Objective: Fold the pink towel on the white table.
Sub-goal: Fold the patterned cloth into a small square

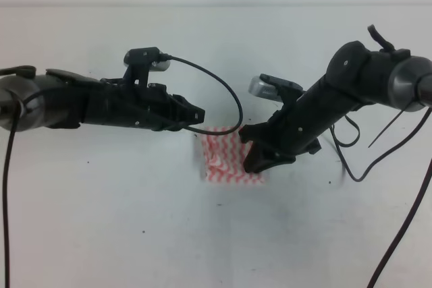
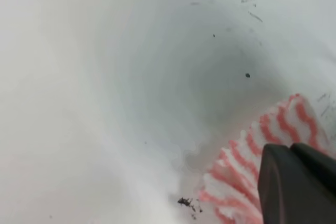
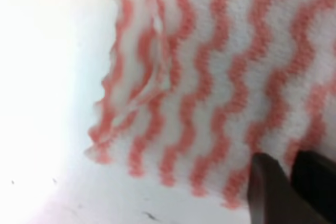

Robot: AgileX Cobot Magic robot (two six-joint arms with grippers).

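Note:
The pink towel [image 1: 228, 158] lies in a small folded bundle at the middle of the white table [image 1: 135, 234]. My left gripper [image 1: 200, 115] is at its upper left corner. In the left wrist view its dark fingers [image 2: 294, 182] are pressed together, and the striped pink towel [image 2: 247, 166] spreads out from under them. My right gripper [image 1: 252, 160] sits on the right edge. In the right wrist view its fingers [image 3: 265, 187] stand almost closed on the lower right border of the pink towel [image 3: 210, 77], whose left side shows a doubled layer.
A black cable [image 1: 226, 99] loops from the left arm across the towel's top edge. More cables [image 1: 378, 146] hang beside the right arm. Small dark specks [image 2: 186, 202] dot the table near the towel.

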